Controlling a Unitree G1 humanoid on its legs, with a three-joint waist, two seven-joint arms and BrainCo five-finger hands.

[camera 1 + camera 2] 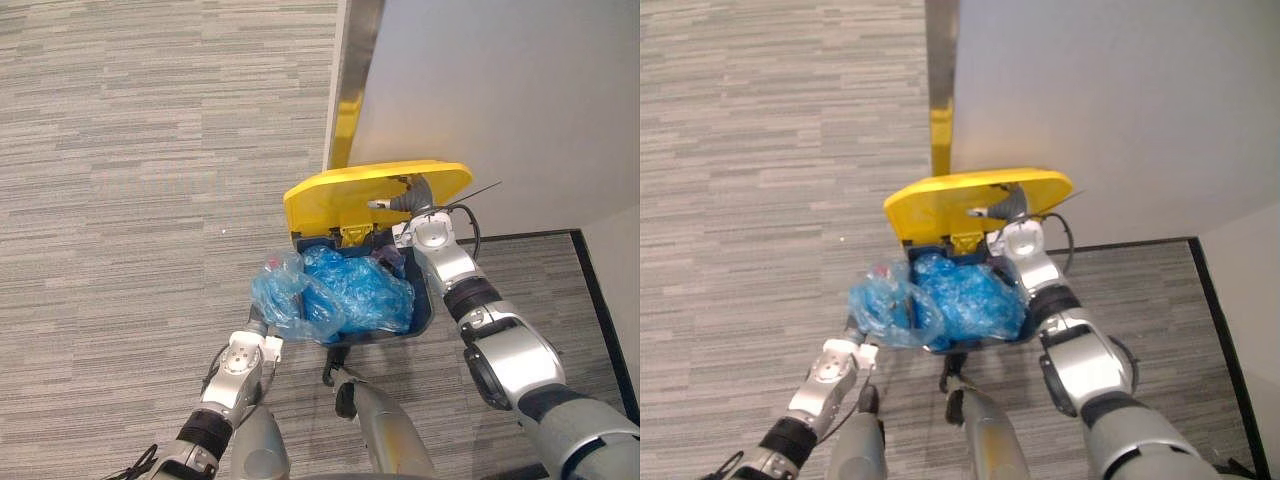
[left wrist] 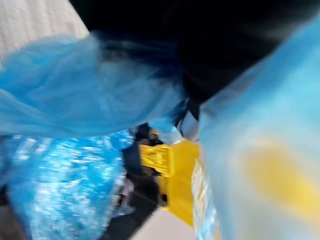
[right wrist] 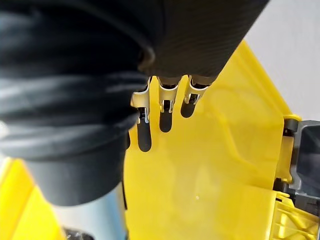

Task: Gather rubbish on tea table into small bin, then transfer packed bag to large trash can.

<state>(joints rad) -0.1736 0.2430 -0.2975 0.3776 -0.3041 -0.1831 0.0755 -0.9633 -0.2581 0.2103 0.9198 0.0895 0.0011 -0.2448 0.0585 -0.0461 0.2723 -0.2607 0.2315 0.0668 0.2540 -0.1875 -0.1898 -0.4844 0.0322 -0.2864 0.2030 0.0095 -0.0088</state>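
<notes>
Now, yellow lid [image 1: 330, 195], right hand [image 1: 415, 195] against it

Yellow lid [image 1: 330, 195], translucent blue bag [image 1: 285, 298] (paler at its folds), navy bin [image 1: 424, 302], grey streaked carpet [image 1: 150, 150].

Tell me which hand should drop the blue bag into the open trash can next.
Left: the left hand is at the blue bag by the trash can; the right hand, fingers straight, props the yellow lid open.
</notes>
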